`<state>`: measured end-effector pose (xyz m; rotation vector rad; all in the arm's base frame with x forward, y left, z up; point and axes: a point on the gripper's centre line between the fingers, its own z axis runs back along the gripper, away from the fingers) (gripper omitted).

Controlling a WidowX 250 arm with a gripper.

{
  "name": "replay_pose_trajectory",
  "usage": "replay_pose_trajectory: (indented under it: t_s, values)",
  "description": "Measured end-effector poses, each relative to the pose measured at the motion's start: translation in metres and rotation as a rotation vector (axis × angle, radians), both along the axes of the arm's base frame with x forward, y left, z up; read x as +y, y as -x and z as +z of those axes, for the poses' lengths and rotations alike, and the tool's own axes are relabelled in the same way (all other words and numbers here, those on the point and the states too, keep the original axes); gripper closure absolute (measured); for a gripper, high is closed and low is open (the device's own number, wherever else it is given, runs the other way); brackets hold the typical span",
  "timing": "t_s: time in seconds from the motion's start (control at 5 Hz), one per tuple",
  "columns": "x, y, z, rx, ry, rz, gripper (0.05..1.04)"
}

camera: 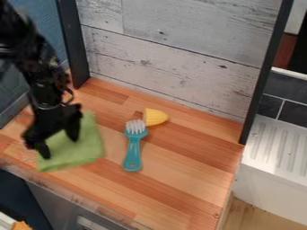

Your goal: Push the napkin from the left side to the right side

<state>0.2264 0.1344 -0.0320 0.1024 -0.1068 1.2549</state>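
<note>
Below: one green napkin [85, 147], spread beneath the black gripper [60, 148], whose fingers stand apart; likely light, limp, apt to ruck; best pressed down under both fingertips, near its middle, rather than shoved at the edge.

a black, jointed arm [43, 81] at upper left of the frame, a thin dark loop [71, 95] beside it, black gripper [59, 147], two chunky fingers [73, 130].
</note>
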Motion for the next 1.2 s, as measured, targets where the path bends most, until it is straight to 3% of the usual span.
replay_pose_trajectory:
  t_s: [0.6,1.2]
  values:
    - [-0.087,-0.002,0.0,-0.007,0.064,-0.201,0.083]
    - [-0.16,-0.002,0.0,0.023,0.12,-0.402,0.083]
